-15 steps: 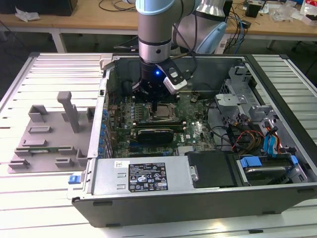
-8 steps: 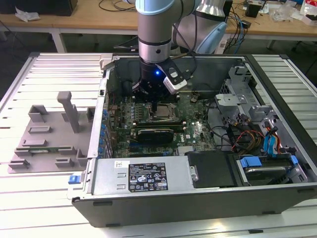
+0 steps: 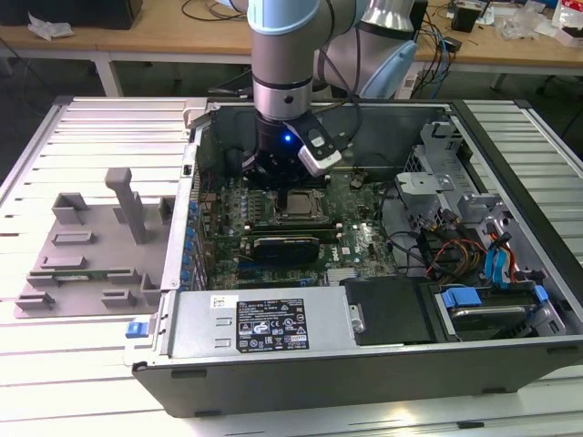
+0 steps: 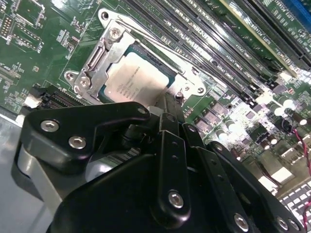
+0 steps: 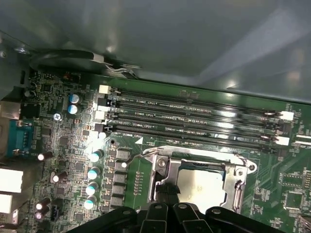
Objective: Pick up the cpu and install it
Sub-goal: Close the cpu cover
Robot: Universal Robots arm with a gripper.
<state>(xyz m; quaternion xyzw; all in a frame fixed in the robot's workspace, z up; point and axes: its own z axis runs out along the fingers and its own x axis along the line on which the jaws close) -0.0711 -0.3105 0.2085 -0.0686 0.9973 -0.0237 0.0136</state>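
The silvery square metal-topped cpu (image 4: 133,80) sits inside the grey metal socket frame (image 4: 92,63) on the green motherboard (image 4: 39,58); the black gripper (image 4: 166,108) hangs directly above it, fully shut

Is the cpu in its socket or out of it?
In: the cpu lies flat within the metal socket frame in both wrist views.

Robotics laboratory: an opened computer case (image 3: 273,369) on a slatted metal surface (image 3: 91,123), a cable-strewn wooden surface (image 3: 164,41) behind it.

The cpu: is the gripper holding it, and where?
No. The cpu lies in the socket, the gripper close over one edge; the gripper is shut on nothing.
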